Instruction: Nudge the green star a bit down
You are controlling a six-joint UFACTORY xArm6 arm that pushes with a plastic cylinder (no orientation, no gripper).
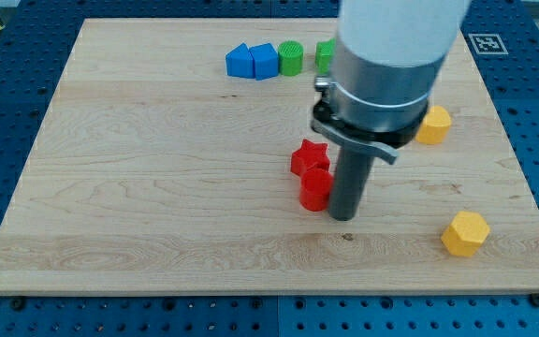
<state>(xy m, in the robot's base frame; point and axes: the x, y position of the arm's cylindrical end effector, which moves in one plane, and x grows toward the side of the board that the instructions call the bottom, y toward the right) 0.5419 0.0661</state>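
Observation:
A green block (325, 54) at the view's top is mostly hidden behind the arm, so its shape cannot be made out. A green cylinder (291, 57) stands just left of it. My tip (342, 216) rests on the board well below them, just right of a red cylinder (315, 190). A red star (310, 158) lies right above that cylinder.
Two blue blocks (252, 62) sit left of the green cylinder at the view's top. A yellow heart (432, 124) lies right of the arm. A yellow hexagon (464, 233) lies near the board's lower right. The wooden board (157, 187) ends on a blue table.

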